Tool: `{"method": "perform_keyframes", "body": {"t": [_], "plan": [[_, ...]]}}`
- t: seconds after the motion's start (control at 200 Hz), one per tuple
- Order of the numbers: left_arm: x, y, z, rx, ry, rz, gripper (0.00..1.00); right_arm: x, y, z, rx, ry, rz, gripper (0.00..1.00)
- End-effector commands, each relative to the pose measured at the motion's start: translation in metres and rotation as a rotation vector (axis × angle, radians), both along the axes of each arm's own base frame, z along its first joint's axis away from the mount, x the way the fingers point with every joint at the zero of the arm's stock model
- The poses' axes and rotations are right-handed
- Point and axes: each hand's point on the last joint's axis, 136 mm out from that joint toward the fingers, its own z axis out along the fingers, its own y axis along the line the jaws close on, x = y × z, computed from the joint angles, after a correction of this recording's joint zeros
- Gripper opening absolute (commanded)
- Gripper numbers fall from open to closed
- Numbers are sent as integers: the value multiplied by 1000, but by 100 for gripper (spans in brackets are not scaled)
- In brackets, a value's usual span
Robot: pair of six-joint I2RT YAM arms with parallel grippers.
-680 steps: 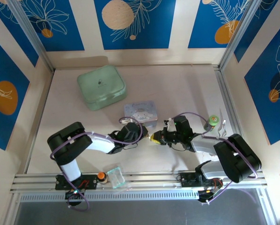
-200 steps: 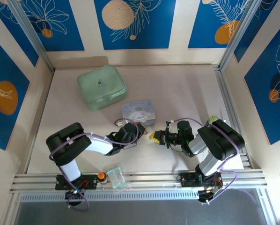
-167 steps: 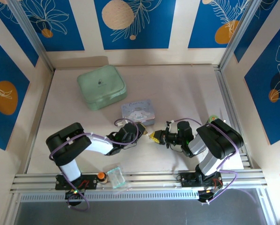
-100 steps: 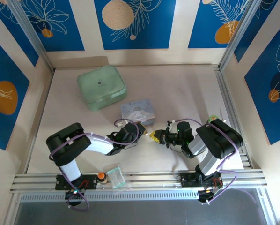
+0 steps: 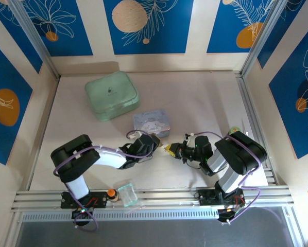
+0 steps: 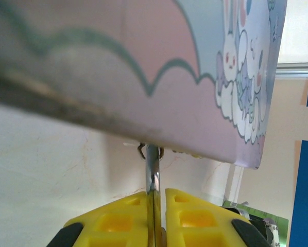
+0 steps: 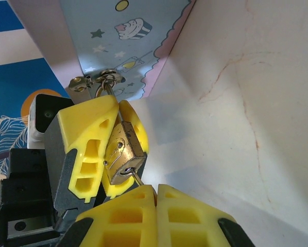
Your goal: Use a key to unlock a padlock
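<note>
OK, key-in-lock stage. The padlock (image 7: 122, 152) sits low over the table (image 7: 236, 103), right beside the cartoon tin (image 5: 151, 121), its shackle (image 7: 106, 88) threaded thru the tin's hasp (image 7: 100, 77). L gripper (image 6: 155, 195) is clamped on the padlock, yellow fingers squeezing the brass body. R gripper (image 7: 156, 193) is pinched tight on the key (image 7: 135, 178), and the blade tip looks to be in the keyhole at the bottom of the body. Whether it's seated all the way, can't tell. Next, I reckon: push in if needed, then a wrist roll on the R side to turn the key while L braces the body. Needs both to stay inline, else the thin blade binds.
</note>
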Motion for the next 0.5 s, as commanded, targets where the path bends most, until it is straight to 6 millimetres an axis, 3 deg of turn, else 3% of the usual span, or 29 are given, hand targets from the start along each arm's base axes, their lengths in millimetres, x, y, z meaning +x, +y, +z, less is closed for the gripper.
{"method": "perform_keyframes", "body": {"t": [0.0, 0.495], "plan": [[-6, -2, -10, -6, 62, 28, 0, -2, -3, -5, -11, 17, -26, 0], [-5, -3, -13, 22, 71, 34, 0, 0, -4, -2, -11, 2, -51, 0]]}}
